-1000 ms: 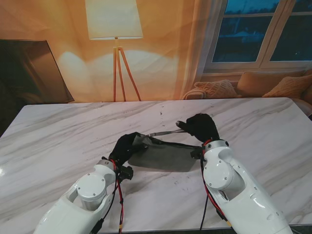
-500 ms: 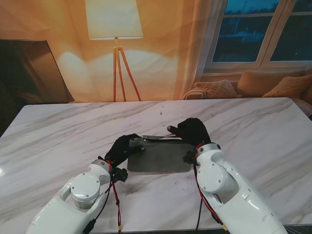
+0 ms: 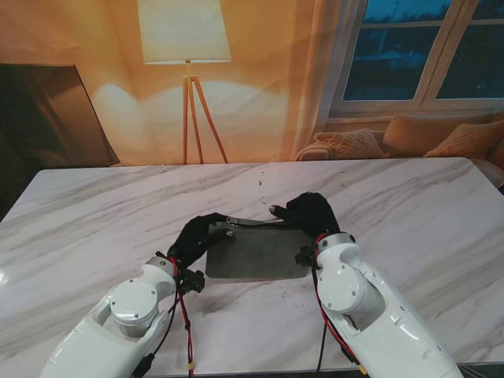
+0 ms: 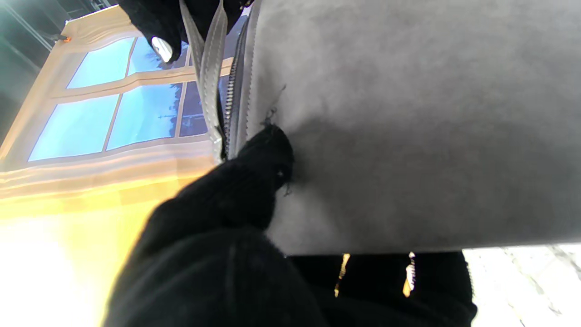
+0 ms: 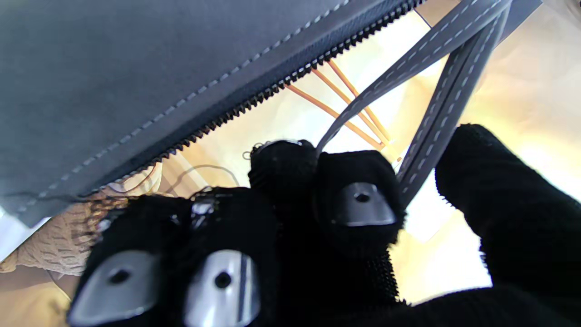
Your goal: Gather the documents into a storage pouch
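Observation:
A flat grey storage pouch (image 3: 256, 253) is held up above the marble table (image 3: 94, 213) between my two black-gloved hands. My left hand (image 3: 197, 236) is shut on the pouch's left edge; in the left wrist view a finger (image 4: 268, 150) presses on the grey fabric (image 4: 408, 113) and other fingers sit on its other side. My right hand (image 3: 307, 213) is at the top right corner, shut on the pouch's grey strap (image 3: 250, 221). The strap (image 5: 435, 118) runs between the fingers (image 5: 358, 200), beside the zipper (image 5: 281, 86). I see no documents.
Bare marble shows around the pouch on all sides. Beyond the table's far edge stand a floor lamp (image 3: 186, 47), a dark screen (image 3: 47, 118) on the left and a sofa with cushions (image 3: 409, 138) under the window.
The pouch, lifted and tilted a second ago, now hangs upright above the table. Both hands moved slightly left with it, and the right hand pulled the strap along the top edge.

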